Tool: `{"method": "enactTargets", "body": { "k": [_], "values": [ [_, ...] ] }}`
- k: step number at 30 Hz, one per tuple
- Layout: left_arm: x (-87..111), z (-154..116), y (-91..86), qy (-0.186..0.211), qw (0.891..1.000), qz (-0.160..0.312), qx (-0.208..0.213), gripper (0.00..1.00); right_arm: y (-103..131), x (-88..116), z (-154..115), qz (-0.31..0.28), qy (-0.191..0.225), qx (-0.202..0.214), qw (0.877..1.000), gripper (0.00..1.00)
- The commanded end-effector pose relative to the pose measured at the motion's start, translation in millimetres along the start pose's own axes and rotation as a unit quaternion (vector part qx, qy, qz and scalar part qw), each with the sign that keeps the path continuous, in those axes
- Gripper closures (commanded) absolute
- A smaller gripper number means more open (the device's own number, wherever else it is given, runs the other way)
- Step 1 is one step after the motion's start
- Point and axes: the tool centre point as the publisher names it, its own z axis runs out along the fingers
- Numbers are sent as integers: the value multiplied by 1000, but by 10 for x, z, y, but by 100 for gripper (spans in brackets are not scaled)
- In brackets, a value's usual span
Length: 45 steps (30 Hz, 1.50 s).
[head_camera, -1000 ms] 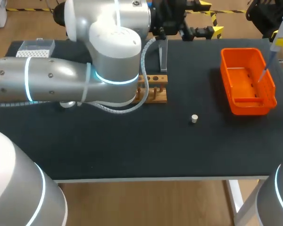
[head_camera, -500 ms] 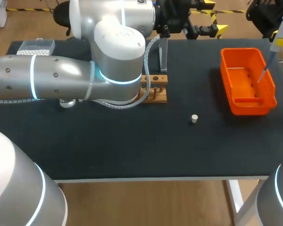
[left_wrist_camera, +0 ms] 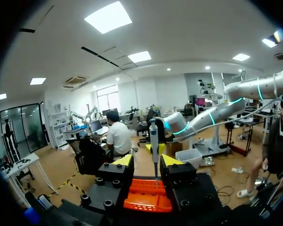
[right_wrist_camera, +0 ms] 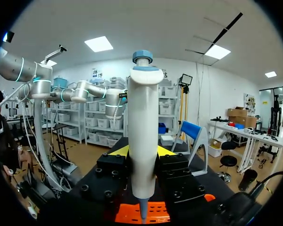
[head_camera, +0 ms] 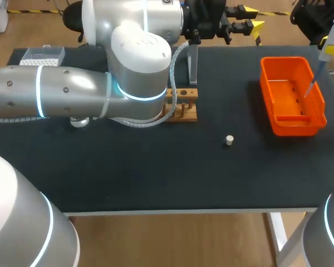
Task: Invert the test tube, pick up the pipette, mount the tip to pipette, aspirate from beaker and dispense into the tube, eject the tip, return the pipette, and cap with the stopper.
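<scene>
My right gripper [right_wrist_camera: 141, 150] is shut on a white pipette [right_wrist_camera: 142, 136] with a blue cap. In the head view the pipette [head_camera: 328, 41] hangs at the far right, its thin tip down inside the orange bin [head_camera: 292, 94]. My left arm crosses the table's back, and my left gripper [head_camera: 250, 18] points right beyond the far edge. Its fingers stand a little apart with nothing between them. From the left wrist the pipette [left_wrist_camera: 153, 141] shows far ahead, above the bin [left_wrist_camera: 148, 197]. The white stopper [head_camera: 229, 140] lies mid-table. A wooden rack [head_camera: 183, 105] is partly hidden by the left arm.
A clear stand [head_camera: 192, 64] rises behind the rack. A tip box [head_camera: 42, 55] sits at the far left. A small beaker [head_camera: 80, 121] peeks out under the left arm. The orange bin [right_wrist_camera: 141, 212] lies under the pipette's tip.
My left gripper's fingers have drawn closer together, with nothing taken hold of. The left arm shifted slightly right early on. The right arm and pipette have not moved.
</scene>
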Motion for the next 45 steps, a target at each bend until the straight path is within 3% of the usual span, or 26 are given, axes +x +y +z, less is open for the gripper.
{"method": "enactTargets", "body": {
  "k": [1, 4, 21, 31, 45],
  "values": [
    [-6, -3, -3, 1, 1000, 0, 0, 100, 5, 9, 8, 0, -2, 1, 1000, 100],
    [-6, -3, -3, 1, 1000, 0, 0, 100, 5, 9, 8, 0, -2, 1, 1000, 100],
    [96, 772, -222, 10, 999, -4, 33, 100, 5, 9, 8, 0, -2, 1, 1000, 100],
    [137, 1035, -370, 12, 999, 5, 47, 100, 5, 9, 8, 0, -2, 1, 1000, 100],
    [269, 1362, -433, 35, 998, -2, 46, 100, 5, 9, 8, 0, -2, 1, 1000, 100]
  ]
}}
